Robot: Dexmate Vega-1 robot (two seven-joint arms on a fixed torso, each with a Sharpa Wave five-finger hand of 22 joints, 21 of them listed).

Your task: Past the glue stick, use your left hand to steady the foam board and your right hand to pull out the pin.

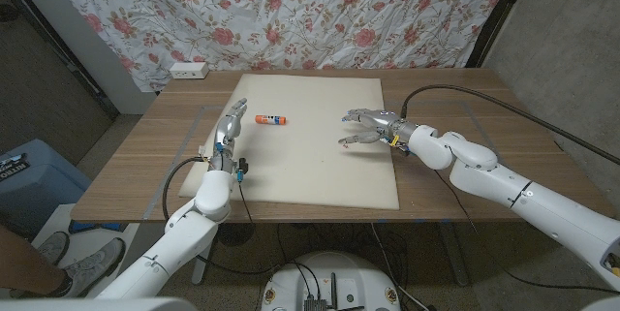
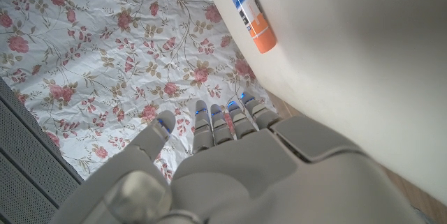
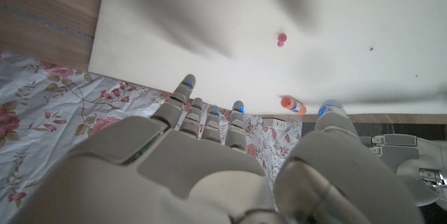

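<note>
The white foam board [image 1: 320, 146] lies in the middle of the wooden table. An orange glue stick [image 1: 274, 118] lies on its left part and also shows in the left wrist view [image 2: 250, 11]. A small red pin [image 3: 281, 40] sticks in the board, in front of my right hand's fingers. My left hand [image 1: 231, 123] stands at the board's left edge beside the glue stick, fingers stretched out, holding nothing. My right hand [image 1: 366, 128] hovers over the board's right part with its fingers spread and slightly curled, empty. The left hand does not touch the board.
A floral curtain [image 1: 339, 11] hangs behind the table. A white power strip [image 1: 190, 72] lies at the far left corner. A black cable [image 1: 465, 93] arcs over the table's right side. A blue bin [image 1: 24, 185] stands on the floor at the left.
</note>
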